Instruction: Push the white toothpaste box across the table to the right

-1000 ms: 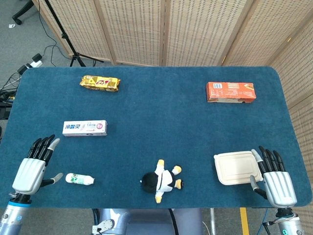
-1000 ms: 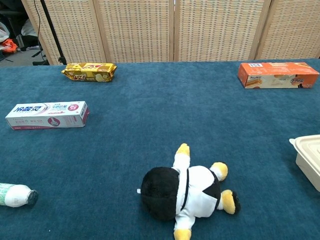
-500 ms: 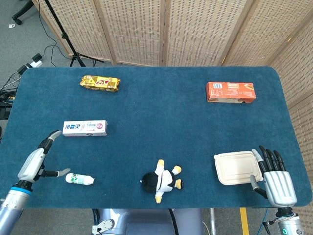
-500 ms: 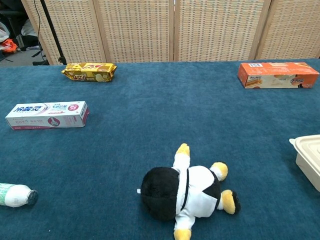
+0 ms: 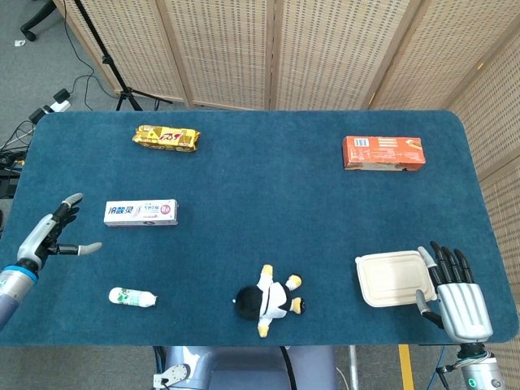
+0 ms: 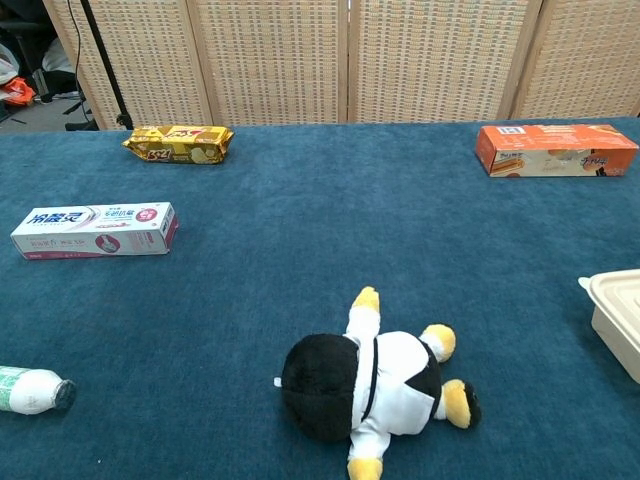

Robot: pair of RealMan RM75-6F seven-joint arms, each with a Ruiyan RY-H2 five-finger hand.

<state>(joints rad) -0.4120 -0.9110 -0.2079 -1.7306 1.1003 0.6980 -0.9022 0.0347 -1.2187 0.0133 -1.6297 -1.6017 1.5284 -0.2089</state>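
Note:
The white toothpaste box (image 5: pixel 140 213) lies flat on the left part of the blue table, long side running left to right; the chest view shows the box (image 6: pixel 95 230) at its left edge. My left hand (image 5: pixel 50 233) hovers left of the box, turned on edge, fingers spread, holding nothing and apart from the box. My right hand (image 5: pixel 457 294) hovers at the table's near right corner, fingers apart, empty. Neither hand appears in the chest view.
A small white bottle (image 5: pixel 132 297) lies near the front left. A penguin plush (image 5: pixel 269 301) lies front centre. A beige lidded food container (image 5: pixel 394 279) sits beside my right hand. A yellow snack pack (image 5: pixel 166 139) and an orange box (image 5: pixel 383 152) lie at the back.
My left hand has drawn away from the bottle, turned on edge and moved back and left, now level with the toothpaste box. The box and right hand have not moved.

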